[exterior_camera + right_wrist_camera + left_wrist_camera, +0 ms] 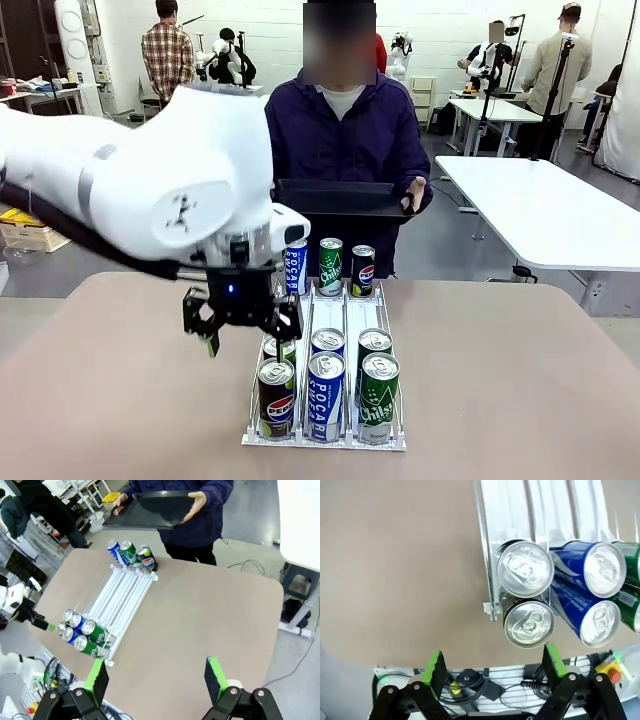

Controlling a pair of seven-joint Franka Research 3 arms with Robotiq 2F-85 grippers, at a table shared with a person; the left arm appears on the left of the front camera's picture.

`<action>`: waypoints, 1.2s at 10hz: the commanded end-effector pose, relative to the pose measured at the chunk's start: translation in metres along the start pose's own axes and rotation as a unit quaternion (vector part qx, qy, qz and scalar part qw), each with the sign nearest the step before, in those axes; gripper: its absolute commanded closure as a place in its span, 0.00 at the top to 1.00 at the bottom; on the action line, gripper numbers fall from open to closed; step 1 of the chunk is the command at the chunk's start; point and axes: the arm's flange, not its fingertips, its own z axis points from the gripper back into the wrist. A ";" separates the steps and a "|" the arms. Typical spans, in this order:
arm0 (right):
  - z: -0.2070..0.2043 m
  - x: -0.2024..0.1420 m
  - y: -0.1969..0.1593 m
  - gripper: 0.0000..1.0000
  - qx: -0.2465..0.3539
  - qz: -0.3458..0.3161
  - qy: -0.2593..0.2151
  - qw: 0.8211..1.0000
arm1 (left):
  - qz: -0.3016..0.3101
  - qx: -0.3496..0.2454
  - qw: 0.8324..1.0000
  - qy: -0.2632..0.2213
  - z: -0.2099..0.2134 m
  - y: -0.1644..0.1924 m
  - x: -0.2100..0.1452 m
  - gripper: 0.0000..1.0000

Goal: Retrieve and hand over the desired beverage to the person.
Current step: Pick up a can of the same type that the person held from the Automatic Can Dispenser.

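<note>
1. Approach, by the look of it: no drink lifted yet, every can seated in the rack on the table.
2. Hovers over the rack's near left corner with the left gripper, fingers spread wide, nothing between them. Just below: two cola cans one behind the other, blue cans in the next lane, green cans beyond.
3. Holds the right gripper high above the table's near side, fingers apart too, empty.
4. Across the table: person waiting with a black tray held level, three more cans at the rack's far end just below it.
5. Cannot tell which drink is wanted; the hover hints at cola.
6. Next, most likely: drop straight down, straddle the nearest cola can without nudging the blue neighbour or the rack wall, close, lift clear, carry across to the tray.
</note>
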 end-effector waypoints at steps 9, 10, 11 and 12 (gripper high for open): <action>-0.001 0.001 -0.002 1.00 0.014 0.005 -0.005 1.000 | 0.024 -0.028 0.999 -0.020 -0.020 -0.004 0.010 1.00; -0.001 0.001 -0.002 1.00 0.014 0.005 -0.005 1.000 | 0.024 -0.036 0.999 -0.022 -0.022 -0.005 0.014 1.00; -0.001 0.001 -0.002 1.00 0.014 0.005 -0.005 1.000 | 0.020 -0.039 0.999 -0.024 -0.022 -0.006 0.016 1.00; -0.001 0.001 -0.002 1.00 0.014 0.005 -0.005 1.000 | 0.018 -0.038 0.999 -0.025 -0.023 -0.007 0.018 1.00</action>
